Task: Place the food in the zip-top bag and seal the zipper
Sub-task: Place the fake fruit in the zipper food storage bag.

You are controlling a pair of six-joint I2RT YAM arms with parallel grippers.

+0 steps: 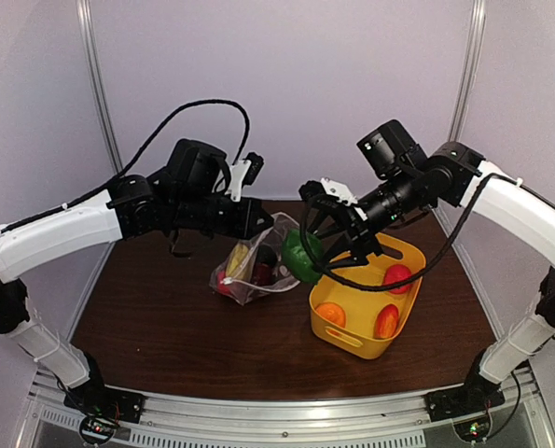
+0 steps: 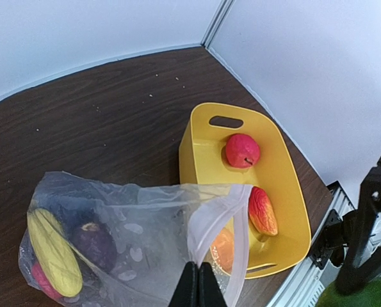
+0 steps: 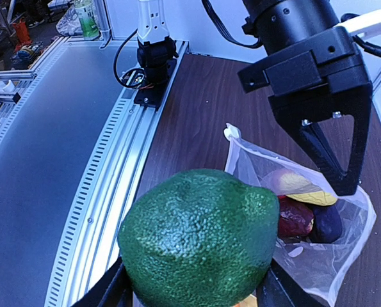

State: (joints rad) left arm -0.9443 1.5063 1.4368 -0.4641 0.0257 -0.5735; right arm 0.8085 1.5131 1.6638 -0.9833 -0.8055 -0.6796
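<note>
The clear zip-top bag (image 1: 258, 264) hangs open at mid table and holds yellow, dark purple and red food (image 2: 54, 251). My left gripper (image 2: 198, 283) is shut on the bag's upper rim beside the whitish zipper strip (image 2: 240, 236) and holds it up. The white slider tab (image 3: 230, 133) shows at one end of the zipper. My right gripper (image 1: 326, 245) is shut on a bumpy green fruit (image 3: 200, 240) and holds it just right of the bag's mouth, above the table. The green fruit also shows in the top view (image 1: 299, 256).
A yellow tub (image 1: 408, 252) with handle slots stands right of the bag and holds red and orange toy foods (image 2: 242, 150). Grey walls close the back and sides. The metal rail (image 3: 107, 192) runs along the table's near edge.
</note>
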